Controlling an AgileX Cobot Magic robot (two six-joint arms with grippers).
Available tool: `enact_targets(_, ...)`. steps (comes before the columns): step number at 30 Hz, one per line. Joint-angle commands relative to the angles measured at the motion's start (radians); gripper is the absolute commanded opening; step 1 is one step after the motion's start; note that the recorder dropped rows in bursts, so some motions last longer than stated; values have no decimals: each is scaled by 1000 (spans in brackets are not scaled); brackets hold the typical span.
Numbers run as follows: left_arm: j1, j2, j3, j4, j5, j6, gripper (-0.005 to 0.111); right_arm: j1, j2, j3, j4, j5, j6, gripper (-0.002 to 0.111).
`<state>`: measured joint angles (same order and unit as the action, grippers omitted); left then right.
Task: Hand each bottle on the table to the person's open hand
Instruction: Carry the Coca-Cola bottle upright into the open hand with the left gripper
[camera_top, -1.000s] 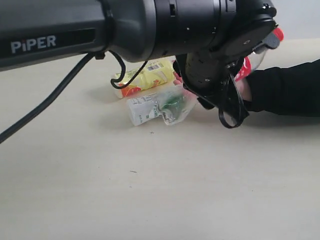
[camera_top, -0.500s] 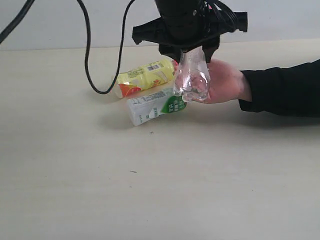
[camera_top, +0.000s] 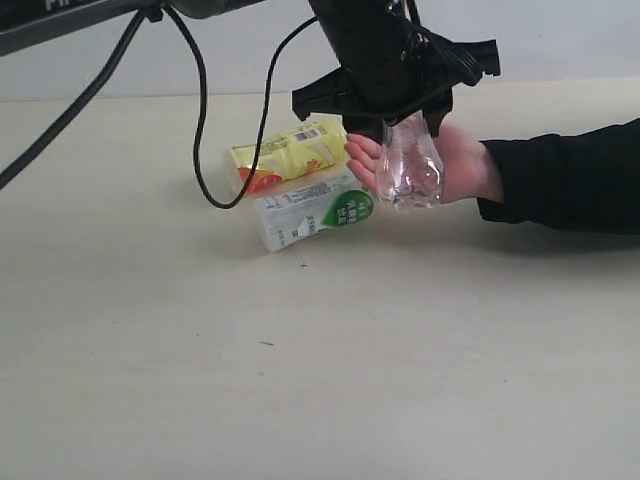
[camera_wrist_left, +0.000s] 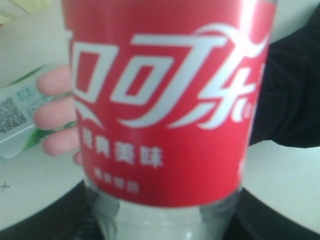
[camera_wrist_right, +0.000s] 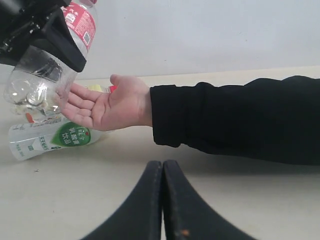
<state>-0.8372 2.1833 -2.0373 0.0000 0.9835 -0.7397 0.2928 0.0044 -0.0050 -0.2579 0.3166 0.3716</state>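
Left gripper (camera_top: 405, 110) clenched on red-label bottle (camera_top: 408, 170): clear thin plastic, lobed base, glossy red band. Long axis steep, base down, just above fingers of open hand (camera_top: 455, 160); contact not discernible. Right gripper (camera_wrist_right: 162, 200) closed, empty, farther off. Yellow bottle (camera_top: 290, 152) and white green-label bottle (camera_top: 315, 210) lying on matte table (camera_top: 300, 380).

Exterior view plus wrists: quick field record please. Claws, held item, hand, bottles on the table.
left claw: shut on the clear red-label bottle, base hanging down
right claw: shut, empty
person's open hand: palm up; held bottle overlaps it in the exterior view, contact cannot be told
on table: yellow bottle and white green-label bottle, both lying on their sides near the fingertips
handover: bottle not yet released
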Motion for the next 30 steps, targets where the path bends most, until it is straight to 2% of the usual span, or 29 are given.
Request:
enact_targets(1,0,24,-7,-8,-44,-26,0,4,-4,5,-3,-8,-5,0)
enact_targets(11,11,67,-7,-28,-104,-46,0,4,-4,5,-3,-8,-5,0)
enact_targets(15,47,72,-7,-166,-90,37,0,4,-4,5,-3,-8,-5,0)
enact_targets(19,109,89,-7,-423,-59,198,0,4,-4,5,-3,-8,-5,0)
enact_targets(21,131,103,-7,-497,-38,256,0,4,-4,5,-3,-8,-5,0)
enact_targets(30,156,143,-7,-532,-92,272,0,4,-4,5,-3,-8,-5,0)
